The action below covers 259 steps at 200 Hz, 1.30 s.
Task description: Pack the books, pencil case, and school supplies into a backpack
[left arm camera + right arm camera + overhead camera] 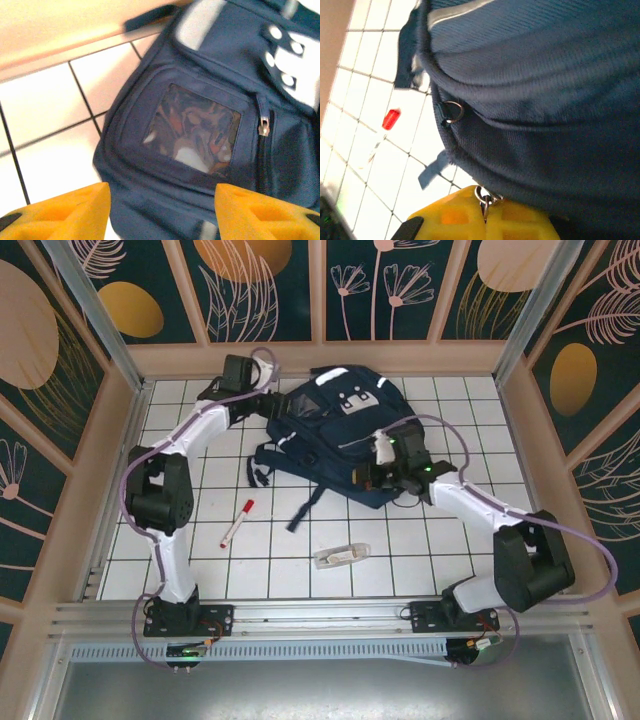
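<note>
Backpack (pixel 335 430): lies flat on the white tiled table (pixel 420 550), towards the far side and about mid-width. Front panel faces up, dark straps trail towards the near edge.

Left gripper (pixel 160 215): at the backpack's far-left corner, hanging over the front pocket. Yellow fingers (pixel 65 210) are spread wide with nothing between them. From the wrist view, the pocket's clear window (pixel 192 132) lies just ahead of the gap between the fingers. The pocket zip tab (pixel 263 125) lies to the right of the window, ahead of the right-hand finger. Whether the fingertips touch the fabric I cannot tell.

Right gripper (pixel 485 220): at the backpack's near-right edge, hard against the navy fabric. Fingers are pressed together, and a metal zip pull (pixel 483 200) is pinched at the seam between them. Its ring stands just clear of the yellow pads, and the bag's bulging side sits directly above the fingers. A small metal D-ring (pixel 452 111) sits on the seam further along.

Loose on the tiles, well apart from both grippers:
- Red-and-white marker pen (pixel 237 523) lies near the left arm's elbow, in front of the bag's left side.
- Small clear-greyish case (pixel 340 556) lies nearer the table's front edge, about midway between the two arm bases.
</note>
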{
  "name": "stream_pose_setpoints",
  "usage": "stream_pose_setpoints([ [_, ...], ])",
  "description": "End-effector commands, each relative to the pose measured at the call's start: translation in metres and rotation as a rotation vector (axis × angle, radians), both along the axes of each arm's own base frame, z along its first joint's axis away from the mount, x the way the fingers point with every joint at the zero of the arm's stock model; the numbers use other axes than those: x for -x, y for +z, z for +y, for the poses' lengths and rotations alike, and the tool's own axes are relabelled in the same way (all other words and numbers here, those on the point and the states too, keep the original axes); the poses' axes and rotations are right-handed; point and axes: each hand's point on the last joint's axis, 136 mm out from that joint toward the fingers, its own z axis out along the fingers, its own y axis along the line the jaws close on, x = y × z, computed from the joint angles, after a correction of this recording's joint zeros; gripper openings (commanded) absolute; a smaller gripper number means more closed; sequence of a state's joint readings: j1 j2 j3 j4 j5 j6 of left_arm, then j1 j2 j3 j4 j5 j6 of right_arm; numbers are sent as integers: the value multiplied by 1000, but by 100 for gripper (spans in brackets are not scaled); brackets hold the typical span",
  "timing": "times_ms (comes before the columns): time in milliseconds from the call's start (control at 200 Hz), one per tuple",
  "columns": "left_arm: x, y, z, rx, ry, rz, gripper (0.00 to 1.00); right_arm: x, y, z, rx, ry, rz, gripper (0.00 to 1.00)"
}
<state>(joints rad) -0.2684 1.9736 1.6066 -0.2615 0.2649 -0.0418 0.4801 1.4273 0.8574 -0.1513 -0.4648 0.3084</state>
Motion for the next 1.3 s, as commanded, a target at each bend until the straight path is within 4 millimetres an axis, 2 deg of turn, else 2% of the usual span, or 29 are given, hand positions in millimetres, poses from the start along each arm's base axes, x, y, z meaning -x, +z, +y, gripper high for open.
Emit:
stream_pose_setpoints([
  [0, 44, -3, -8, 268, 141, 197, 54, -8, 18, 43, -122, 67, -33, 0],
  [35, 59, -5, -5, 295, 158, 220, 53, -13, 17, 47, -131, 64, -30, 0],
  [95, 79, -5, -2, 342, 187, 260, 53, -12, 15, 64, -147, 95, -22, 0],
  [105, 82, -8, -3, 350, 183, 275, 53, -12, 14, 66, -150, 97, -21, 0],
  [120, 88, 1, -4, 373, 177, 269, 53, -13, 15, 69, -154, 101, -22, 0],
  [145, 96, 2, -7, 401, 175, 291, 53, -13, 13, 73, -160, 107, -17, 0],
  [220, 117, -6, -15, 459, 202, 382, 53, -15, 11, 82, -169, 121, -14, 0],
  [305, 135, -19, -30, 494, 219, 469, 53, -13, 6, 91, -176, 136, -5, 0],
  [400, 142, -29, -47, 506, 228, 511, 53, -10, 4, 99, -190, 149, -2, 0],
  [465, 141, -33, -56, 508, 233, 518, 53, -6, 2, 105, -191, 160, 4, 0],
  [591, 132, -39, -61, 515, 269, 524, 53, 0, 0, 116, -187, 175, 6, 0],
  [606, 131, -50, -61, 503, 284, 543, 53, 1, 1, 117, -189, 176, 5, 0],
  [636, 130, -57, -61, 498, 301, 555, 53, 3, 0, 120, -191, 181, 4, 0],
  [771, 125, -79, -55, 469, 381, 572, 51, 5, -2, 130, -199, 178, 14, 0],
  [906, 115, -87, -44, 423, 448, 533, 48, 1, -4, 128, -192, 137, 18, 0],
  [936, 113, -88, -43, 417, 457, 529, 44, 1, -5, 127, -192, 133, 25, 0],
  [1021, 105, -87, -43, 412, 468, 511, 15, 1, -10, 121, -164, 97, 48, 0],
  [1086, 100, -82, -41, 399, 467, 485, 0, -1, -15, 111, -132, 54, 77, 0],
  [1176, 94, -73, -40, 380, 453, 448, 0, 0, -22, 90, -81, -13, 125, 0],
  [1291, 87, -70, -32, 355, 453, 430, 0, 8, -21, 65, -93, -63, 181, 0],
])
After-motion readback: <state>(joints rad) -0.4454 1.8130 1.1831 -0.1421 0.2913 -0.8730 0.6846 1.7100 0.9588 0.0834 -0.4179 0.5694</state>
